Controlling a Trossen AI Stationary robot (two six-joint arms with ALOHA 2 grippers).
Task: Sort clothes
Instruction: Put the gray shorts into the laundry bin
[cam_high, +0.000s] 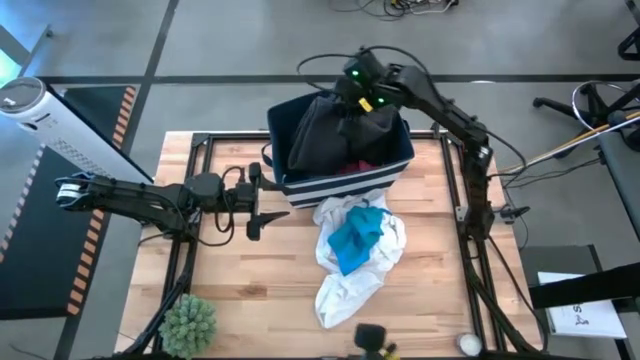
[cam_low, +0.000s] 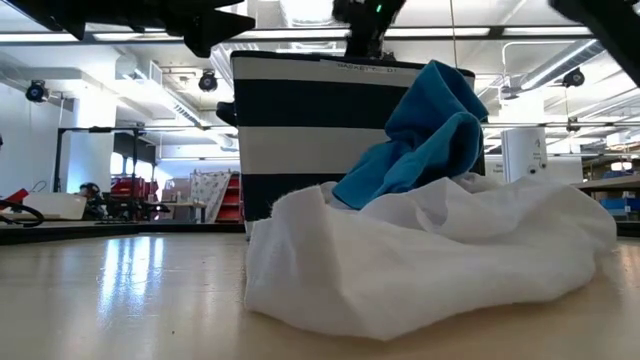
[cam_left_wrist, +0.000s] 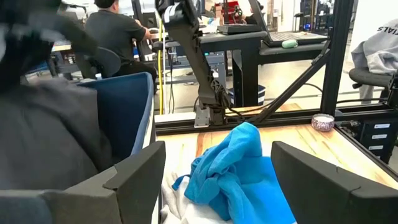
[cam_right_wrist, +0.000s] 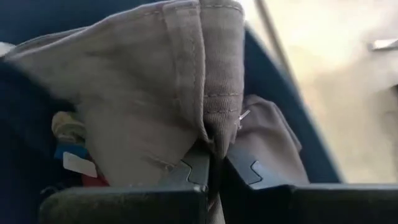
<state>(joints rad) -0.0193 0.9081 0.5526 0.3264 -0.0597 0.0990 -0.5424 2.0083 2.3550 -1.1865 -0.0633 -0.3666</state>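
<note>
Dark grey garment (cam_high: 335, 130) is bunching up out of the navy striped bin (cam_high: 345, 185) at the far middle of the table (cam_high: 240, 300). Big, soft, floppy, likely the heaviest piece here, so it is going to sag and drag over the bin rim when lifted. Best hold looks like a thick fold or hem, and that is where it is being taken: in the right wrist view a seamed fold is sitting pinched between the two fingers. Stitched hem, matte knit, not slippery.

Right gripper (cam_high: 358, 95) is clamped on that dark grey garment, above the bin's far side.

Red and maroon bits (cam_high: 355, 165) are peeking inside the bin beside the grey cloth; cannot tell how many.

White garment (cam_high: 350, 265) is lying crumpled on the table just in front of the bin, one end trailing toward the near edge. Thin, light, wrinkly, easy to pinch at any raised ridge. Teal garment (cam_high: 355, 238) is sitting on top of it, small, soft, humped up, so the peak is the obvious grab spot.

Left gripper (cam_high: 262, 205) is hanging released, fingers spread wide, holding nothing, just left of the white pile and near the bin's front corner.

Small plant (cam_high: 188, 325) is standing at the near left corner.
</note>
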